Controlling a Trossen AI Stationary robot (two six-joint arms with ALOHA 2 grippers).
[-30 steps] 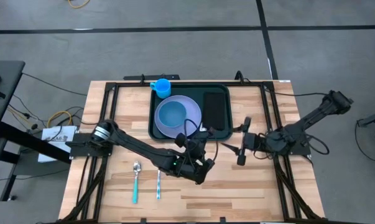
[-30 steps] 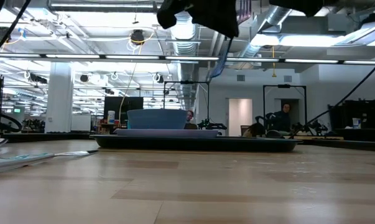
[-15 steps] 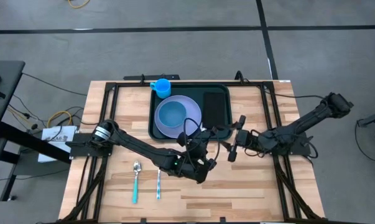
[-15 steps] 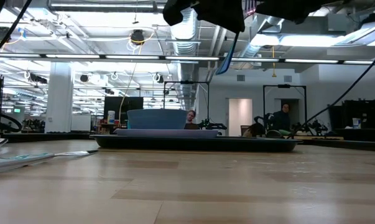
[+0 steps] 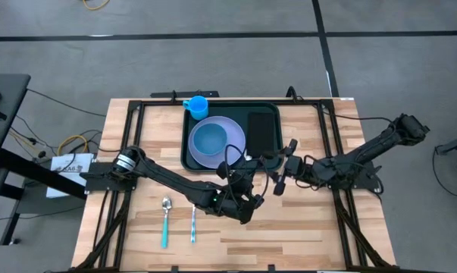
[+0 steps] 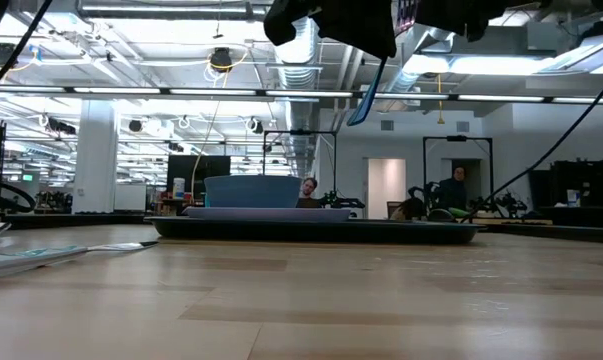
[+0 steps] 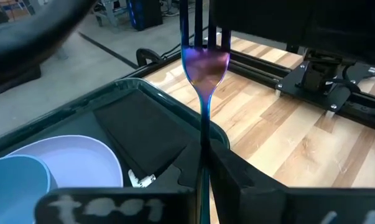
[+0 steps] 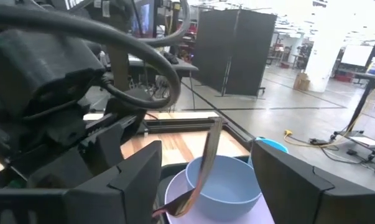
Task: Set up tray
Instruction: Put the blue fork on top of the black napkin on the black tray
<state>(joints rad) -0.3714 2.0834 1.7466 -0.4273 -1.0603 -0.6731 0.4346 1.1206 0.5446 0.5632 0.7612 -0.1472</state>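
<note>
a wooden table (image 5: 304,220) seen from above, with two dark robot arms meeting near its middle. the dark green tray (image 5: 193,161) lies at the far centre of the table. it holds a lilac plate (image 5: 232,129) with a blue bowl (image 5: 208,139) on it, and a flat black napkin (image 5: 261,133) to the right of the plate. a blue cup (image 5: 197,105) stands at the tray's far left corner.

the left gripper (image 5: 242,199) hovers just in front of the tray's near edge, its jaws closed on a fork (image 7: 204,68) with a purple-tinted head, held upright with tines pointing away. the right gripper (image 5: 283,173) sits just beside it, jaws spread wide on either side of the fork and not gripping it.

over the last second the right arm has slid leftwards from further out on the table, while the left arm has barely moved. this looks like a handover of the fork, probably so the right arm can lay it on the napkin.

a blue-handled spoon (image 5: 165,221) and another blue-handled utensil (image 5: 193,224) lie on the table near the front left, not yet on the tray.

no brand, label or writing can be read.
</note>
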